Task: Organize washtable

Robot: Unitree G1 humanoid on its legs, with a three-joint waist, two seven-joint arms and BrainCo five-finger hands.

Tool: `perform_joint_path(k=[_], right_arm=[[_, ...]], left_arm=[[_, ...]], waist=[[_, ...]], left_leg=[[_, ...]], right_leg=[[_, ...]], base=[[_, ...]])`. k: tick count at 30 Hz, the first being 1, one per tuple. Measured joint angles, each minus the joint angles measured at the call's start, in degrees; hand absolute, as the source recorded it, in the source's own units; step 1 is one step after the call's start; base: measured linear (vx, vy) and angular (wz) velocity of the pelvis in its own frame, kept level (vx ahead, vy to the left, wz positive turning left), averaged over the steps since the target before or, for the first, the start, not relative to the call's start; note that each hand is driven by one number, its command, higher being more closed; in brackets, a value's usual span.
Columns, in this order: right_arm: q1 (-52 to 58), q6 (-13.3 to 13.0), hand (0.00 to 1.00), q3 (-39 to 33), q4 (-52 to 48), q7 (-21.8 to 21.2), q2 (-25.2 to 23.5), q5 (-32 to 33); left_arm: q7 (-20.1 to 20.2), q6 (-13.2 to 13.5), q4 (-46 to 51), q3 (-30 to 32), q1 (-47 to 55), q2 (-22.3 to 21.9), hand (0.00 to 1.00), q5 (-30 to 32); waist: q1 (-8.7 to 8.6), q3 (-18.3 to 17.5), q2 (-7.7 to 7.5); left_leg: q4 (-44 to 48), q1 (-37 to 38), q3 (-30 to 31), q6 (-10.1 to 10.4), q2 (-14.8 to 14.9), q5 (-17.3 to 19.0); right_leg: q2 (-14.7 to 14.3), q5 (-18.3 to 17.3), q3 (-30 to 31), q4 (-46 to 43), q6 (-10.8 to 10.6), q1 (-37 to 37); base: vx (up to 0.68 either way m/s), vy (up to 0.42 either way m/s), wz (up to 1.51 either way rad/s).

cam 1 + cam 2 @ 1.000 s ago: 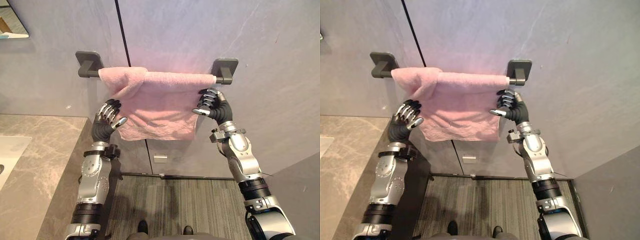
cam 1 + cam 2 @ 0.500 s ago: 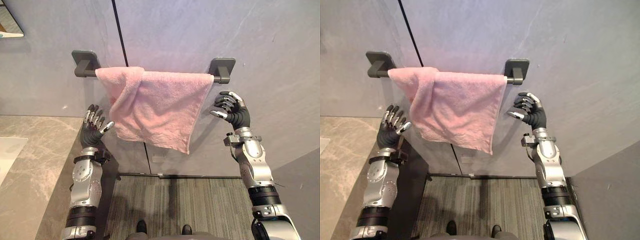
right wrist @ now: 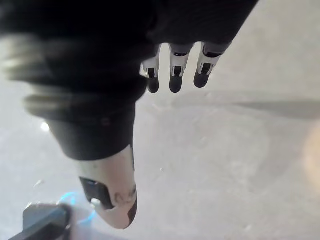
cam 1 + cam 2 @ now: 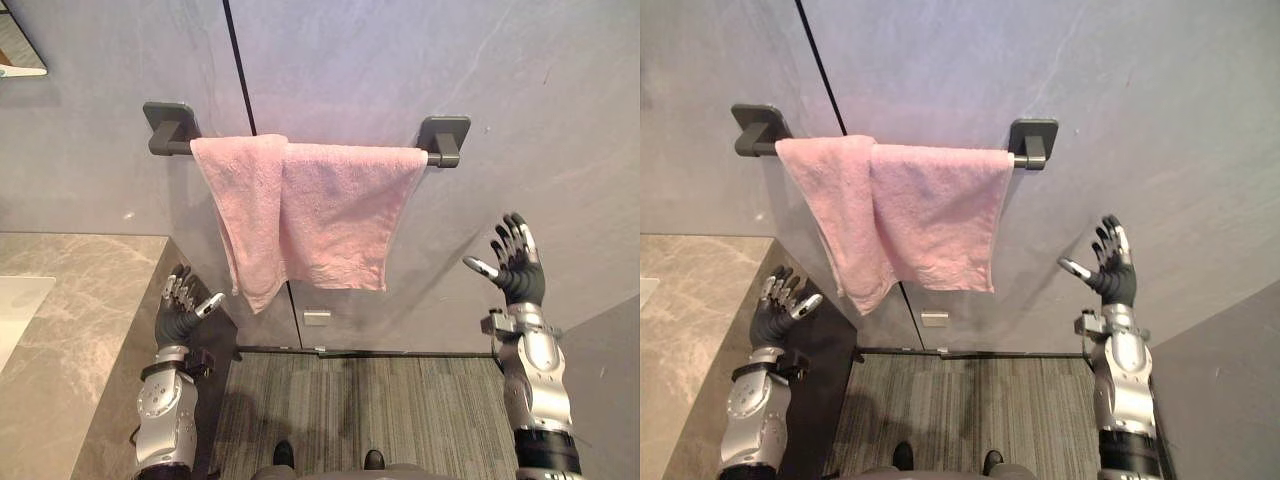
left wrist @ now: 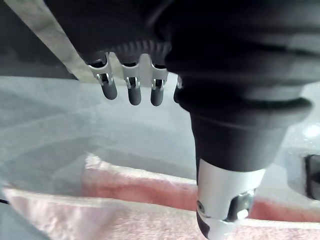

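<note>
While the pink terry towel (image 4: pixel 310 215) hangs draped over the dark grey wall rail (image 4: pixel 168 128), you have both hands apart from it: left hand (image 4: pixel 178 320) loosely open below, right hand (image 4: pixel 520 280) spread wide. Your left wrist view catches the towel; the right wrist view faces the grey wall (image 3: pixel 225 150).

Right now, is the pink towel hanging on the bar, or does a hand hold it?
Hanging free: the pink towel drapes over the bar; the left hand and right hand are open, apart from it.
</note>
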State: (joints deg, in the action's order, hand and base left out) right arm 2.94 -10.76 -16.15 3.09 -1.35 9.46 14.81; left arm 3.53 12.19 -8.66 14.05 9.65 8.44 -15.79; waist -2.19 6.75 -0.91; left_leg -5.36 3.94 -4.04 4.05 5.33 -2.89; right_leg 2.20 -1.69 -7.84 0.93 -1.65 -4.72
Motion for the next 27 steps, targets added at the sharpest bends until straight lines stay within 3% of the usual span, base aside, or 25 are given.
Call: perform_joint_path(k=[12, 27], right_arm=[[13.9, 0.6, 0.00, 2.9, 15.7, -0.1, -4.3, -7.1], [17.1, 2.8, 0.00, 7.7, 34.0, -1.1, -7.5, -12.2]], left_arm=[[-0.3, -0.7, -10.2, -1.5, 6.6, -3.3, 0.00, 9.0], [-3.0, -2.0, -29.8, -5.5, 7.1, -6.5, 0.00, 15.1]], waist=[[-0.12, 0.0, 0.40], [0.03, -1.2, 1.15]], left_leg=[[-0.1, 1.4, -1.3, 0.0, 0.2, 0.0], [-0.5, 3.4, -4.3, 0.4, 0.6, 1.3]], right_leg=[[0.7, -0.9, 0.2, -2.3, -0.4, -0.1], [0.9, -3.8, 2.1, -6.8, -0.4, 0.8]], base=[[0.00, 0.001, -0.01], [-0.01, -0.002, -0.08]])
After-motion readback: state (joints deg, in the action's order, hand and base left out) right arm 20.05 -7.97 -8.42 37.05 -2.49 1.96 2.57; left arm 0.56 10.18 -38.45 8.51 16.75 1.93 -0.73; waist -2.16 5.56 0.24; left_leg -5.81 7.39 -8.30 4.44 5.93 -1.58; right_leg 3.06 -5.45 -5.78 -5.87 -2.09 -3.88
